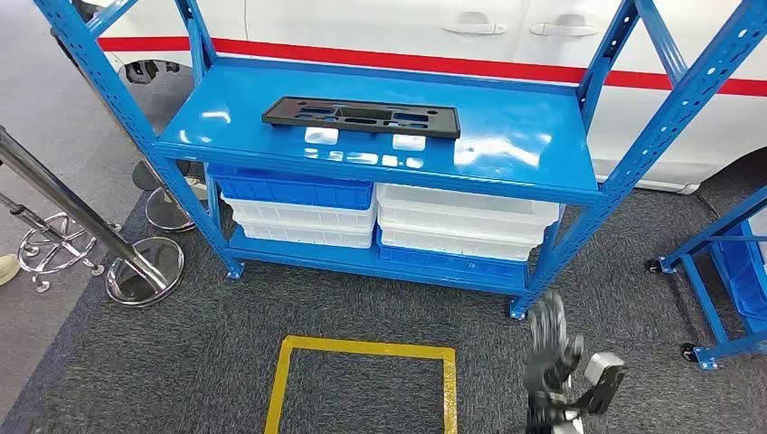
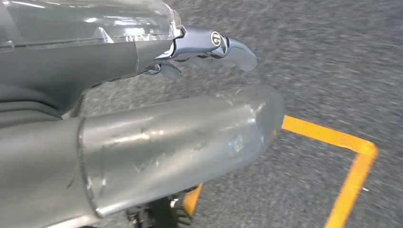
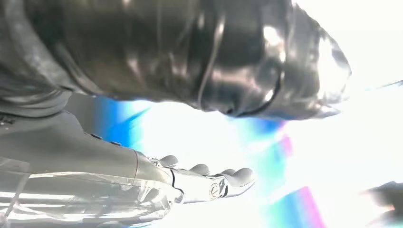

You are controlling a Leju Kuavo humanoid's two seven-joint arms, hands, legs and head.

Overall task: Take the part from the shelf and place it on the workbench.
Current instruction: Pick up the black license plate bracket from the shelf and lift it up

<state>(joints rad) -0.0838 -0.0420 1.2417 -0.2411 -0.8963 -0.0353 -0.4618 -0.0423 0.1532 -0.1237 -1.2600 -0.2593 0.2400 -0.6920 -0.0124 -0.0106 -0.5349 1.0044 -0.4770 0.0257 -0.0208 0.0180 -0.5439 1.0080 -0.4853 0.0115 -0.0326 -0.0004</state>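
One black part lies lengthwise along the shelf's top deck, near its middle. My right hand hangs low, well short; both hands' fingers spread, holding nothing.

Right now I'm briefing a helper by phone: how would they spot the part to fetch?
Find the blue metal shelf in front of the white car. On its top level lies the part, a long, flat black plate with cut-out holes. It is the only dark item there; the bins below are blue or white.
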